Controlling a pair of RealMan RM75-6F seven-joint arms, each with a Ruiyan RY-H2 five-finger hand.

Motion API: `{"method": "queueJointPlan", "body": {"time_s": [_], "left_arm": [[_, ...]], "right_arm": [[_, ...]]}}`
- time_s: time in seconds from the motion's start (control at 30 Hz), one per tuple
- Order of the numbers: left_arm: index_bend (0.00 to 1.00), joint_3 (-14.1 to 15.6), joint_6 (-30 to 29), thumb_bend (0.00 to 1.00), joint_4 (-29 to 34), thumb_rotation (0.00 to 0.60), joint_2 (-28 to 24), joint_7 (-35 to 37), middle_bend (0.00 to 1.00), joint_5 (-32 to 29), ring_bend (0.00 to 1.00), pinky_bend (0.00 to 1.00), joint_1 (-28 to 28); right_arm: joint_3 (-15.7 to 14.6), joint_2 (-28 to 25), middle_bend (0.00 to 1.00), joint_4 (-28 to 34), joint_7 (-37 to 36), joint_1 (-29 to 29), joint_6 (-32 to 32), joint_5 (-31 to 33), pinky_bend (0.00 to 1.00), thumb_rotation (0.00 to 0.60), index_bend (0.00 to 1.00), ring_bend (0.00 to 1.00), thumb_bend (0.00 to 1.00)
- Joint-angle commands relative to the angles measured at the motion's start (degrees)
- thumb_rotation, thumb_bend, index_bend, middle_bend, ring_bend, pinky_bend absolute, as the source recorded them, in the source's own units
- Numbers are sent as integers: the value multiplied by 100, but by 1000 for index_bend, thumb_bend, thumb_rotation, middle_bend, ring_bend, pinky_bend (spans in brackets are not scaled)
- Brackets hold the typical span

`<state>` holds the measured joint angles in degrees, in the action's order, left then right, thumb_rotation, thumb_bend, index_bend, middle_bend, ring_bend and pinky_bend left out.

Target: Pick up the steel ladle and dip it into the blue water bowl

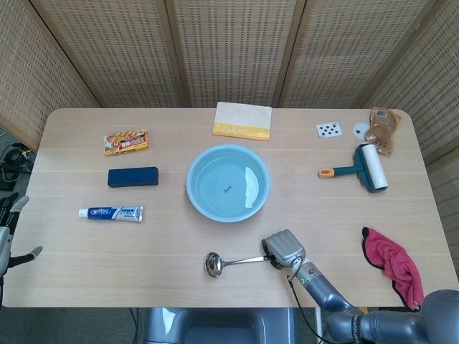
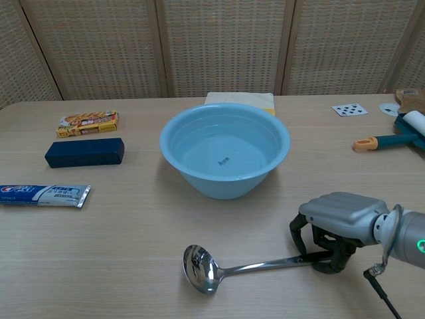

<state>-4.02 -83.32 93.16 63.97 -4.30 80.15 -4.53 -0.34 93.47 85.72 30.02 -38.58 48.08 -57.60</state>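
Observation:
The steel ladle (image 1: 213, 264) (image 2: 200, 267) lies flat on the table near the front edge, cup to the left, handle running right. My right hand (image 1: 285, 247) (image 2: 339, 219) sits over the handle's far end, its fingers curled down around it with the handle passing between thumb and fingers. The blue water bowl (image 1: 192, 183) (image 2: 219, 186) stands at the table's middle, behind and left of that hand, with water in it. My left hand (image 1: 11, 236) hangs off the table's left edge, fingers apart and holding nothing.
A toothpaste tube (image 1: 111, 213), a dark blue box (image 1: 133, 176) and a snack packet (image 1: 125, 142) lie left of the bowl. A yellow-edged pad (image 1: 243, 120) sits behind it. A lint roller (image 1: 362, 169), playing card (image 1: 328, 130) and red cloth (image 1: 393, 264) are on the right.

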Motion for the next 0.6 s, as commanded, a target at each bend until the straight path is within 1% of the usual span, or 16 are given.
{"method": "queueJointPlan", "body": {"time_s": [0.03,0.17,0.33,0.6], "left_arm": [[0,2,3,0,1,600,0,1,0,-1,0,0,-1],[0,6,5,0,1,600,1,-5,0,3,0,0,-4],[0,9,10,0,-2,600,8,-19,0,-1,0,0,-7],[0,18,8,0,5,600,15,-30,0,10,0,0,-10]], "right_arm": [[-6,14,1000,-26,-21,0,-4,5,1000,600,530,1000,537],[-11,27,1000,-69,-63,2,-12,1,1000,600,557,1000,577],[19,6,1000,-62,-177,16,-18,4,1000,600,645,1000,636],[95,-237,1000,217,-364,38,24,-10,1000,600,724,1000,753]]}}
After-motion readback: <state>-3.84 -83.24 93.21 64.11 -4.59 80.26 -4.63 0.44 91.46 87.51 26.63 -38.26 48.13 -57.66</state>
